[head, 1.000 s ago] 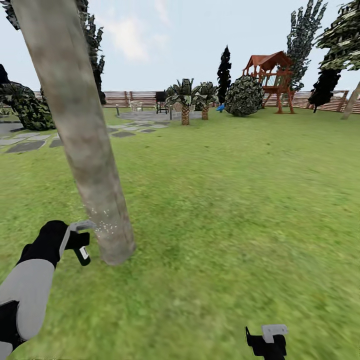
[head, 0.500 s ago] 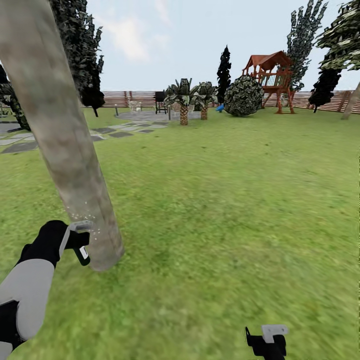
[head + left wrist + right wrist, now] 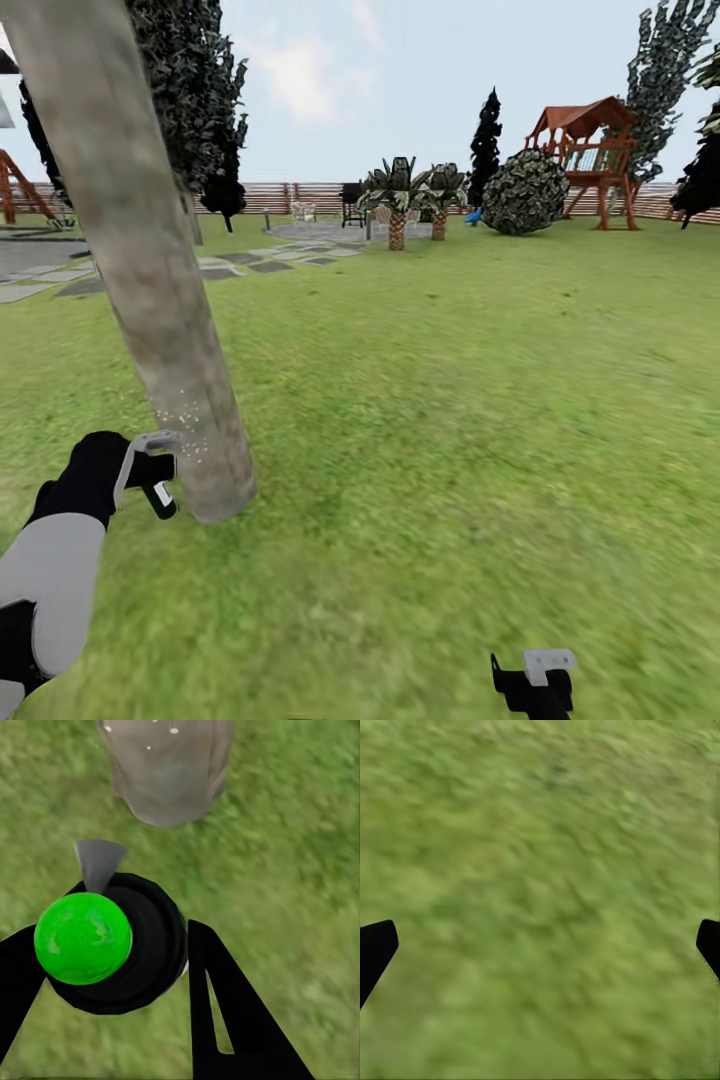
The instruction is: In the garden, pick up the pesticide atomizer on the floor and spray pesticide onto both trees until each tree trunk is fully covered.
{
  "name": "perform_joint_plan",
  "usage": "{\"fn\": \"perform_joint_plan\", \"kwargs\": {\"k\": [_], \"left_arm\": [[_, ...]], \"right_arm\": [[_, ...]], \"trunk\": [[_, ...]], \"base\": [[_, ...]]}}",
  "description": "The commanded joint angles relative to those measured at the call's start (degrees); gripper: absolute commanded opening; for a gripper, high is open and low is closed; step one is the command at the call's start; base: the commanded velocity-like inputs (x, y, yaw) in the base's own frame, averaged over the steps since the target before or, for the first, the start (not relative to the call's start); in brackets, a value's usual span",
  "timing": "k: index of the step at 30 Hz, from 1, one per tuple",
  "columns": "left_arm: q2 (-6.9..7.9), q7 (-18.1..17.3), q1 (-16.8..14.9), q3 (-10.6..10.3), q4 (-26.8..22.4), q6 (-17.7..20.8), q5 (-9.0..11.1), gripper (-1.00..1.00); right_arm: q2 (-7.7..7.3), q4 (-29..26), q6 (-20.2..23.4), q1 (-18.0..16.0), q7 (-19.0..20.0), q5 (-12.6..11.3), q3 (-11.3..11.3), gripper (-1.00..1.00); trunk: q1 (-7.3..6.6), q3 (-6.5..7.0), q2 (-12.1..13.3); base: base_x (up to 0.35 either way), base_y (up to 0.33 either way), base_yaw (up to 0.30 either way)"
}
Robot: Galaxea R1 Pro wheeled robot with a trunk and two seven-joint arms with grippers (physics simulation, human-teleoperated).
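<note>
Gripping the pesticide atomizer (image 3: 112, 945), the left gripper (image 3: 150, 470) hovers at eight o'clock, just beside the tree trunk (image 3: 150, 260) — white pesticide (image 3: 185, 425) specks near its base. Right gripper (image 3: 535, 680) — fingers apart over the lawn (image 3: 480, 400).

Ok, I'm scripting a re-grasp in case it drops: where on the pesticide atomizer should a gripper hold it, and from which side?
Grip the pesticide atomizer by its round dark body, pinched across the sides from behind, opposite the grey nozzle. The left gripper holds it that way now: one finger on each flank, with the nozzle free and aimed at the tree trunk.
</note>
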Motion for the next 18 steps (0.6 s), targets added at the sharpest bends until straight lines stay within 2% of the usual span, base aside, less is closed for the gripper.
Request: {"fn": "perform_joint_plan", "kwargs": {"k": [1,4,9,14,18], "left_arm": [[-0.07,-0.5,-0.1,0.2,-0.8,1.2,-0.5,-1.0],[-0.45,-0.5,0.1,0.1,-3.2,4.2,-0.5,-1.0],[-0.49,-0.5,0.5,0.0,-3.6,4.5,-0.5,-1.0],[-0.57,-0.5,0.6,0.0,-3.6,4.3,-0.5,-1.0],[-0.58,-0.5,0.7,0.0,-3.6,4.3,-0.5,-1.0]], "right_arm": [[-0.02,0.0,-0.1,0.0,-0.2,-0.4,0.5,1.0],[-0.03,0.0,-0.1,0.0,-0.2,-0.4,0.5,1.0],[-0.02,0.0,-0.1,0.0,-0.2,-0.4,0.5,1.0],[-0.02,0.0,-0.1,0.0,-0.2,-0.4,0.5,1.0],[-0.02,0.0,-0.1,0.0,-0.2,-0.4,0.5,1.0]], "trunk": [[-0.01,-0.06,0.0],[-0.01,-0.06,0.0],[-0.01,-0.06,0.0],[-0.01,-0.06,0.0],[-0.01,-0.06,0.0]], "base": [[0.0,-0.276,0.274],[0.071,-0.266,0.133],[0.198,-0.217,0.01],[0.053,-0.263,0.01],[0.002,-0.272,0.184]]}}
